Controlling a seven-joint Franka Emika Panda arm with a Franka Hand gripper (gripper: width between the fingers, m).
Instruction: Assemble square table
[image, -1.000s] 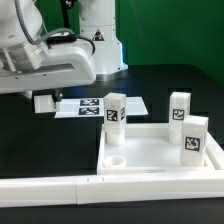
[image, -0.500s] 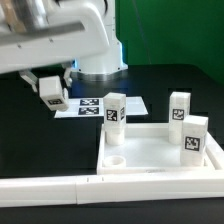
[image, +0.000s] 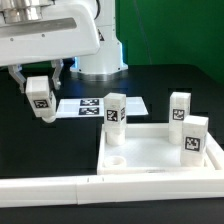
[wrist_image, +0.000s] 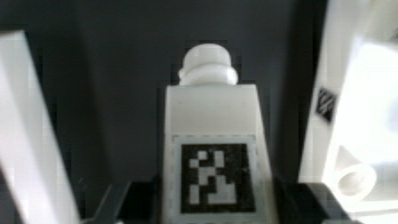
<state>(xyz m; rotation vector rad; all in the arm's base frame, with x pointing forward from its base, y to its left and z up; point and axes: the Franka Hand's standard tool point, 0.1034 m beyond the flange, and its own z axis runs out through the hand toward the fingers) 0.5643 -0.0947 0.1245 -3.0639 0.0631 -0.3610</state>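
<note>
The white square tabletop (image: 160, 165) lies upside down at the exterior view's right, rim up, with a round corner hole (image: 116, 160). Three white tagged legs stand at its corners: one at the near left back (image: 114, 110), one at the far back (image: 179, 107), one at the right (image: 195, 136). My gripper (image: 40, 103) hangs above the table at the exterior view's left, shut on a fourth tagged leg (image: 41, 98). In the wrist view this leg (wrist_image: 214, 140) sits between my fingers, its peg end pointing away.
The marker board (image: 90, 107) lies flat on the black table behind the tabletop. A long white rail (image: 60, 190) runs along the front edge. The robot base (image: 100, 55) stands at the back.
My gripper has risen and turned, carrying the leg with it. The leg's tag now faces the camera. The tabletop and its three legs have not moved.
</note>
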